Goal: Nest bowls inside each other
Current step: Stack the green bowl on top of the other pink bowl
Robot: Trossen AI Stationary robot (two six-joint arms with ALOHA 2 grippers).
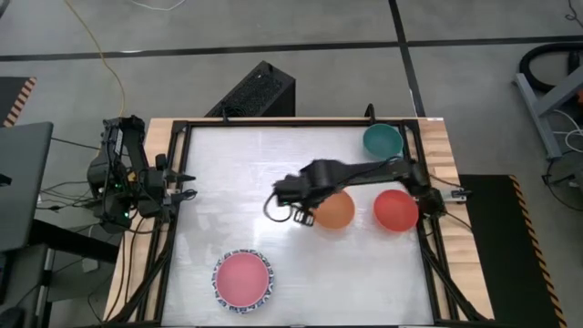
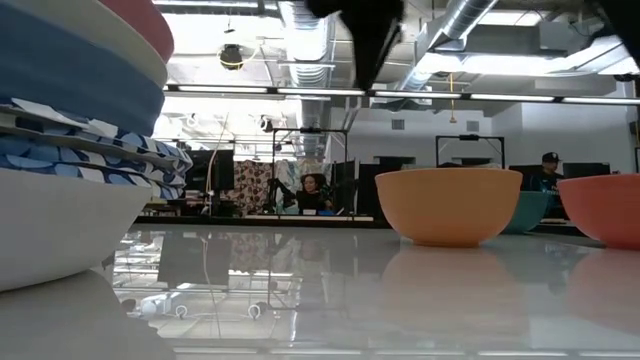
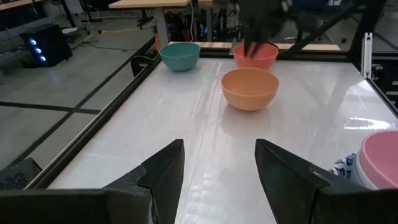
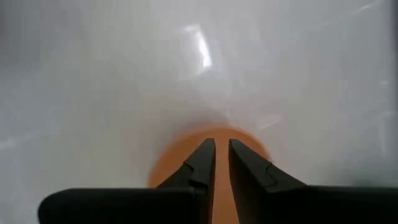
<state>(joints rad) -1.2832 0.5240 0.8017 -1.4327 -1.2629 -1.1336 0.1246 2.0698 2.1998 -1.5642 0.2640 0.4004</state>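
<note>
Nearest you, at the front edge of the white table (image 1: 246, 182), stands the stack of nested bowls (image 1: 243, 280): a pink bowl (image 3: 380, 160) on top, a blue one (image 2: 70, 70) under it, blue-patterned rims (image 2: 90, 145) below that, and a white wall (image 2: 50, 225) at the bottom as seen from table height. Take the orange bowl (image 1: 335, 210) as your landmark: it sits alone beyond the stack, toward the right half of the table. Your right gripper (image 1: 301, 215) hangs directly over the orange bowl's left rim; in its wrist view the two dark fingers (image 4: 202, 163) stand nearly together with only a slim gap, framing the bowl's orange edge (image 4: 245, 138) below them, and they hold nothing. The tips are well above the rim. Just right of the orange bowl stands the red bowl (image 1: 395, 209), apart from it. Behind the red bowl and farther back than the orange one, near the table's far right corner, sits the teal bowl (image 1: 383, 139). Well left of the orange bowl, at the table's left edge, your left gripper (image 3: 217, 174) waits with its fingers spread apart and empty, pointed across the table toward the three loose bowls. Beyond the table, a person (image 2: 312, 190) sits in the workshop behind.
</note>
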